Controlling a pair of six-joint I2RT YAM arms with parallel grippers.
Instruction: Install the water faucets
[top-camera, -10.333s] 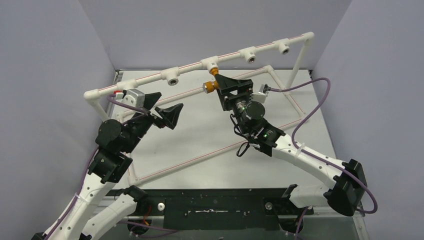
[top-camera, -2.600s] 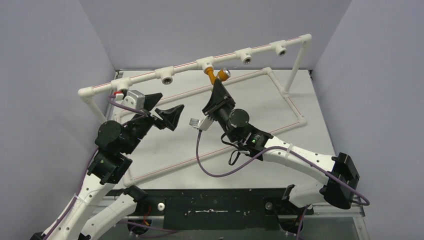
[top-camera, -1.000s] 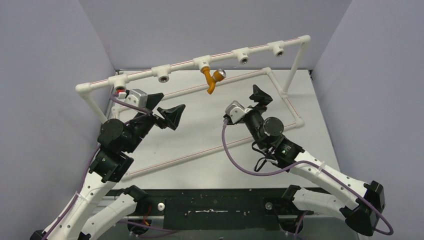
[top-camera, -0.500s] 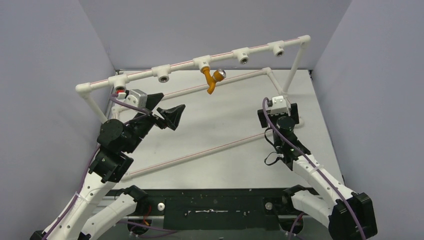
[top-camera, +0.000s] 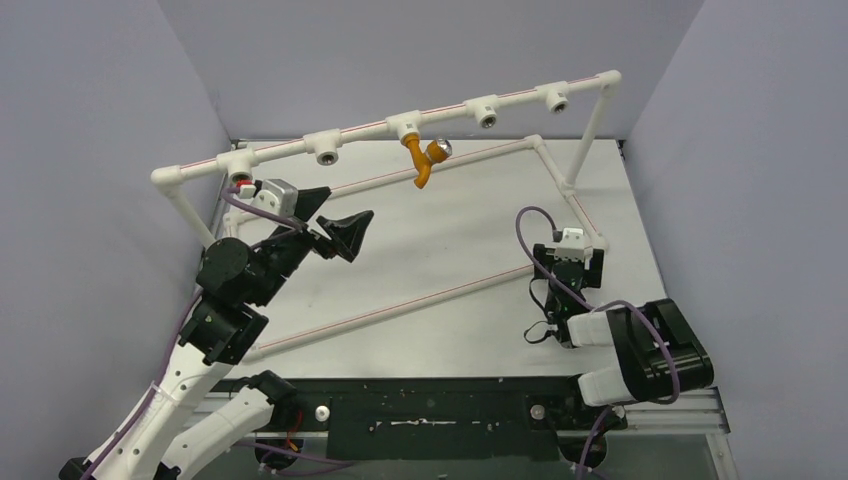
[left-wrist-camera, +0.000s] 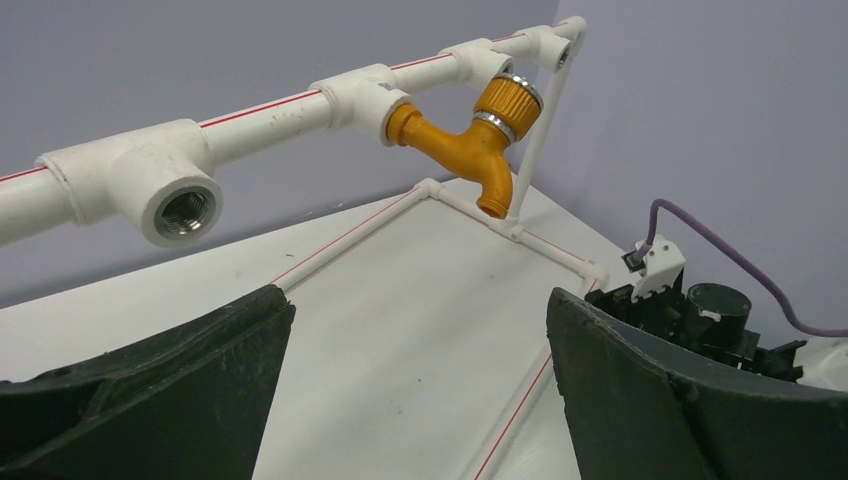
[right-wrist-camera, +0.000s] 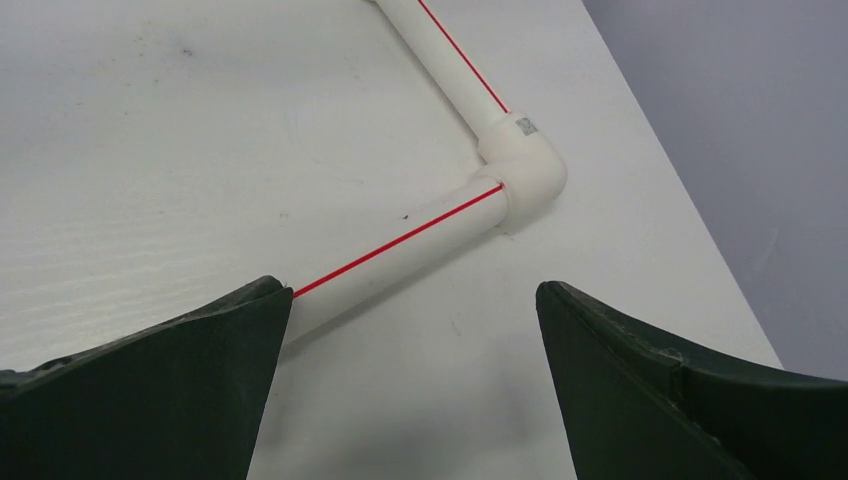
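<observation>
Small orange-brass bent-spout tap (top-camera: 424, 160) hangs screwed in white pipe rail's (top-camera: 365, 135) mid socket; left fingers (left-wrist-camera: 200, 380) & right fingers (right-wrist-camera: 150, 380) spread, empty, so install prob done, next just check seating

- You've got 2 arms, left arm (top-camera: 182, 383) & right arm (top-camera: 598, 326): white shell links, black joint housings.
- Each carries a purple cable (top-camera: 519, 230) up to its wrist. A thin black wire (top-camera: 533, 335) also loops by the R wrist.
- Wrist cams: silvery box (top-camera: 272, 194) on L, white block (top-camera: 572, 238) on R.
- On left pincer (left-wrist-camera: 420, 320) & right pincer (right-wrist-camera: 415, 310), the fingers (left-wrist-camera: 150, 400) are matte black, broad & wedge-shaped w/ curved inner edges.
- Under both you'll see a black base plate (top-camera: 430, 402) w/ 2 silvery round bolts (top-camera: 322, 411).
</observation>
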